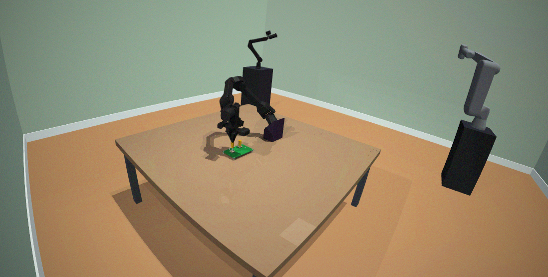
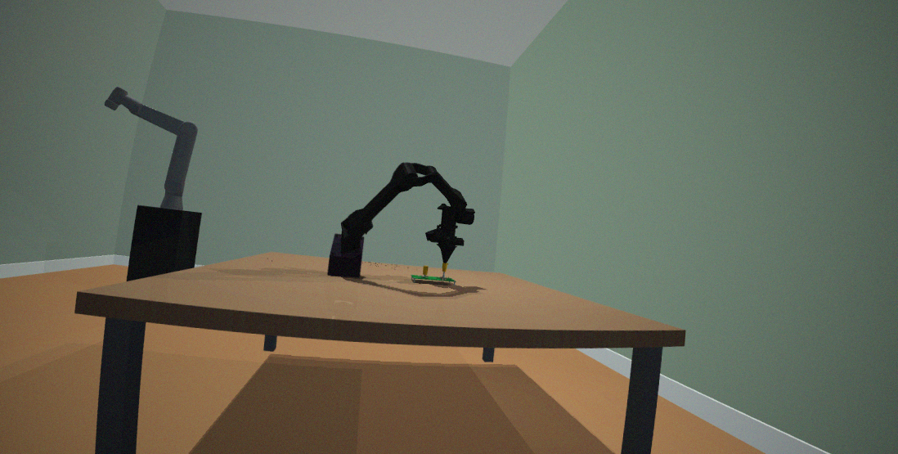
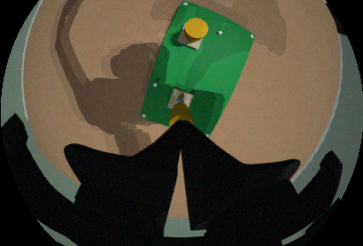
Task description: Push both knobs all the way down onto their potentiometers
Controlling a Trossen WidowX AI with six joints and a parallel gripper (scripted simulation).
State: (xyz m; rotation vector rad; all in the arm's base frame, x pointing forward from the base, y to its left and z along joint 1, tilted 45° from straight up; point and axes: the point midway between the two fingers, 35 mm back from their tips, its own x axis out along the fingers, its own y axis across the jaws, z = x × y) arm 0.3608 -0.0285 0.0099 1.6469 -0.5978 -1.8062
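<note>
Circuit board (image 3: 196, 66), green and rectangular, lies near the middle of the wooden table (image 1: 268, 198), a little toward the arm's dark base block (image 1: 274, 129). The wrist view looks straight down on it and shows what the room views cannot: one yellow knob (image 3: 195, 28) seen full-on as a round cap over its pale potentiometer at the board's far end, and a second yellow knob (image 3: 181, 116) at the near end, mostly hidden under the black gripper (image 3: 181, 131). The gripper's fingers are pressed together with nothing between them, forming a point that sits right on top of that near knob. The exterior view shows instead the arm arched high over the table, with the gripper (image 2: 445, 257) pointing straight down onto one of two small yellow posts; contact looks likely, though the parts are too small there to be sure. From the top view, both knobs stand upright side by side on the board. Off the table stand a grey arm on a black pedestal (image 1: 467, 156) and another black pedestal (image 1: 256, 83) carrying a thin dark arm.
</note>
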